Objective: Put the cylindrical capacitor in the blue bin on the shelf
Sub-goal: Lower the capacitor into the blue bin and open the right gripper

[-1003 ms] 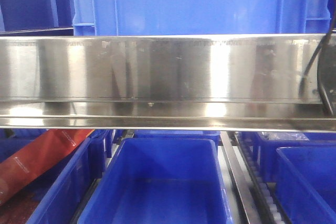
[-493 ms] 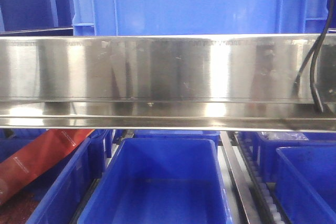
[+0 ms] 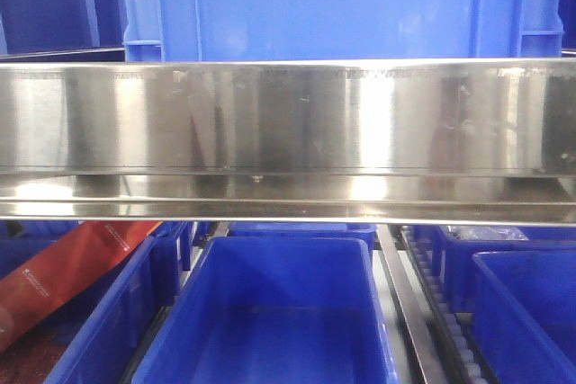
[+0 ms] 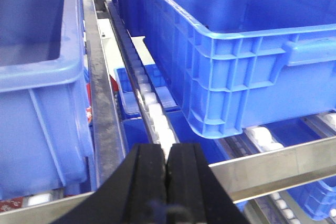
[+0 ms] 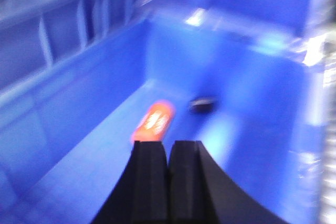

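Observation:
In the right wrist view, my right gripper [image 5: 168, 142] is shut and empty above the floor of a blue bin [image 5: 252, 77]. A small dark cylindrical object [image 5: 203, 103], which looks like the capacitor, lies on the bin floor ahead of the jaws. An orange object [image 5: 153, 121] lies just beyond the fingertips; the view is blurred. My left gripper [image 4: 167, 146] is shut and empty above a white roller track [image 4: 155, 116] of the steel shelf [image 3: 288, 119]. Neither gripper shows in the front view.
A large blue bin [image 4: 231, 51] stands on the rollers to the right of the left gripper, and another [image 4: 37, 77] to its left. Below the shelf rail there are an open blue bin [image 3: 279, 312] and a red packet [image 3: 72, 267] at the left. A bin [image 3: 315, 6] stands on the upper level.
The black cable and arm part at the right edge of the front view has moved out of sight. The shelf and bins have not moved.

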Robot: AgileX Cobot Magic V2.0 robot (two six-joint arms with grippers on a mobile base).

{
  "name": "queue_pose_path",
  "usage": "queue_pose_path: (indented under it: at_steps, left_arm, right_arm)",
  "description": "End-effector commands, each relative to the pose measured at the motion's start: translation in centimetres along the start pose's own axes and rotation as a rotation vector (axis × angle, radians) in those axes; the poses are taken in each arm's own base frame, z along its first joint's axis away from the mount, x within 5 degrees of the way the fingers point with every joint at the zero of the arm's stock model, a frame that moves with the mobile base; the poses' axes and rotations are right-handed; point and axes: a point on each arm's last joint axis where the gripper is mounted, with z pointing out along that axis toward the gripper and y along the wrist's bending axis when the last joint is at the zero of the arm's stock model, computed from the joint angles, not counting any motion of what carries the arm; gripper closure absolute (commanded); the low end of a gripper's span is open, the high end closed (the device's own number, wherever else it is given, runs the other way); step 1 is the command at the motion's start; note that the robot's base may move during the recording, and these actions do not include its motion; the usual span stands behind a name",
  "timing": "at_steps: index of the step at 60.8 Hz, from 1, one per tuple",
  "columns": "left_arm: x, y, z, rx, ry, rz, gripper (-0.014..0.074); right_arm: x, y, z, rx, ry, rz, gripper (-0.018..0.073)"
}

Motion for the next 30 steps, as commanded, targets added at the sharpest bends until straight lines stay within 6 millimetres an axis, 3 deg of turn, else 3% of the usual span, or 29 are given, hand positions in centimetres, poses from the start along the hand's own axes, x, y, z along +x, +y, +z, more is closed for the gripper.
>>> queue_pose_path:
  at_steps: [1,16,30]
  left_arm:
    - [-0.2,0.1,-0.2,-0.003,-0.028,0.005,0.0645]
    - [0.1,0.1,0.2,-0.013,-0.027,0.023,0.0645]
    - [0.7,-0.2,1.0,0.003,-0.039,0.035,0.0645]
  right_arm:
    - [1.1,-0.6,-2.6,0.041,-0.046,0.012,0.0721]
    - [7.8,-1.1,-8.3,0.137,-0.134,0.021,0.0721]
    - [14.8,-0.3,-11.4,0.161,-0.166,-0.001,0.0721]
